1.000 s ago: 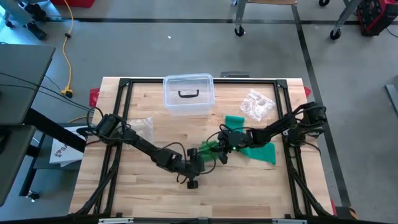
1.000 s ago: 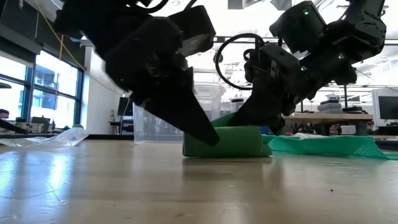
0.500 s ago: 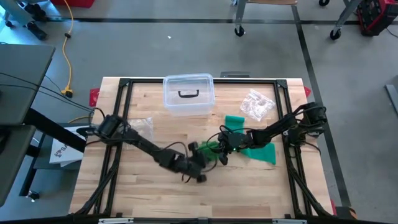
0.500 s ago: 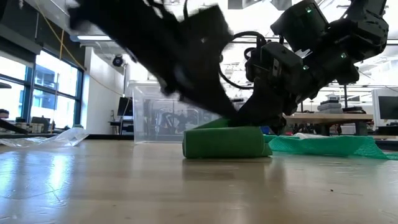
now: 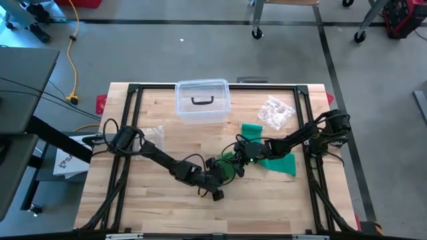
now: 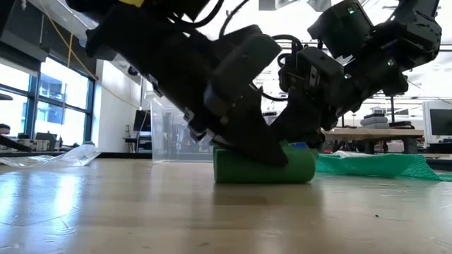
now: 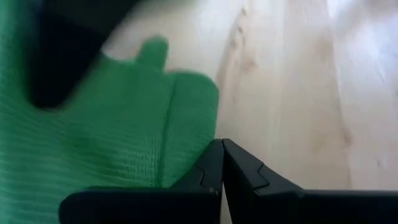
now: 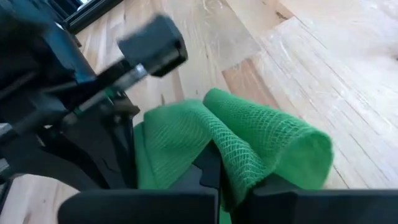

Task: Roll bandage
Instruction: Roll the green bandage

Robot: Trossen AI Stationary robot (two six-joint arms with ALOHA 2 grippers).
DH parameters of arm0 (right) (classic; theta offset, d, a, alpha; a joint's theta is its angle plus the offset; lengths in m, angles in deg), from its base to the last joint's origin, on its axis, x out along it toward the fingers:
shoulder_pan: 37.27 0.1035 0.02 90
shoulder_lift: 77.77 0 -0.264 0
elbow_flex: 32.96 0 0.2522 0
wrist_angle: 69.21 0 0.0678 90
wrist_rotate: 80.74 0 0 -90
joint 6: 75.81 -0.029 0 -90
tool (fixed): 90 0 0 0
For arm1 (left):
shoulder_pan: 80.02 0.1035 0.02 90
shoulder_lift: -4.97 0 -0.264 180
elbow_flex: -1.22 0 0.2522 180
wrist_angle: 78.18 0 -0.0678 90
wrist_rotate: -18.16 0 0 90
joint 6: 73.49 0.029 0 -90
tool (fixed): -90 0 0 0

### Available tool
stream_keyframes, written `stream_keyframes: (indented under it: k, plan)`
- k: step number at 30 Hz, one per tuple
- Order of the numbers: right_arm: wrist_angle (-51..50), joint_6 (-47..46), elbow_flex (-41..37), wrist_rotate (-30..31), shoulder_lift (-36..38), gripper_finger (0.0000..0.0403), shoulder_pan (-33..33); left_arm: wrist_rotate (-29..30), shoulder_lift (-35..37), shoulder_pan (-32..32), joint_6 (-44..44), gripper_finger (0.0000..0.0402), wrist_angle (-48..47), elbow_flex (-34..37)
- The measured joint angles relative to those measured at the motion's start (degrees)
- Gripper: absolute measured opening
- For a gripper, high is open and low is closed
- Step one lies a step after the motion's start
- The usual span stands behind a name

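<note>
A green mesh bandage lies mid-table, its rolled part [image 5: 227,163] [image 6: 265,168] resting on its side on the wood. The unrolled strip [image 5: 277,164] trails flat toward the right edge, and another stretch [image 5: 252,129] lies farther back. My left gripper [image 5: 223,171] [image 7: 221,149] is shut and lies against the roll's near side. My right gripper [image 5: 236,159] [image 8: 219,167] comes from the right, behind the roll, and is shut on the bandage. My left gripper presses its shut fingers [image 6: 272,152] against the roll's near upper side [image 6: 289,164], slanting down from the table's left. The roll stays on the table beneath them. My right gripper pinches the mesh where the strip leaves the roll [image 8: 249,155]. Loose mesh folds over one finger and hides the pads. The fingers slant down from the table's right.
A clear lidded plastic box [image 5: 202,101] stands at the far middle. A crumpled plastic wrapper [image 5: 277,112] lies at the far right, another [image 5: 153,136] at the left by my left arm. Black frame rails [image 5: 133,90] border the table. Bare wood [image 5: 267,200] lies along the near side.
My left gripper has gone down and toward the table's right, from the roll's left end onto its near side, rolling its wrist as it went. The roll has shifted slightly to the right and turned from a flattened block to a rounder shape.
</note>
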Motion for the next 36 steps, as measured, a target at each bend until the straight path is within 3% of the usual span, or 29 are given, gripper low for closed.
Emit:
stream_keyframes:
  k: [5,16,23,27,32,36]
  plan:
    - [-0.73,1.56,0.00,2.00,0.00,0.0000,-0.25,-3.47,-0.07,0.92,0.27,0.0000,-0.94,0.29]
    - [-2.39,5.31,0.00,2.22,0.00,0.0000,0.57,-1.87,-0.08,-0.47,6.34,0.0000,-2.24,-3.06]
    - [-2.35,5.33,0.00,2.13,0.00,0.0000,0.65,7.76,0.65,-1.15,10.38,0.0000,-4.35,-6.33]
    - [-2.37,5.35,0.00,2.11,0.00,0.0000,0.65,13.35,0.85,0.26,7.66,0.0000,-6.17,-6.15]
    - [-2.38,5.26,-0.01,2.13,0.00,0.0000,0.65,12.05,0.82,1.24,5.35,0.0000,-9.84,-6.07]
    - [-2.24,5.31,0.00,2.11,0.00,0.0000,0.65,5.58,1.06,1.07,5.18,0.0000,-9.38,-6.18]
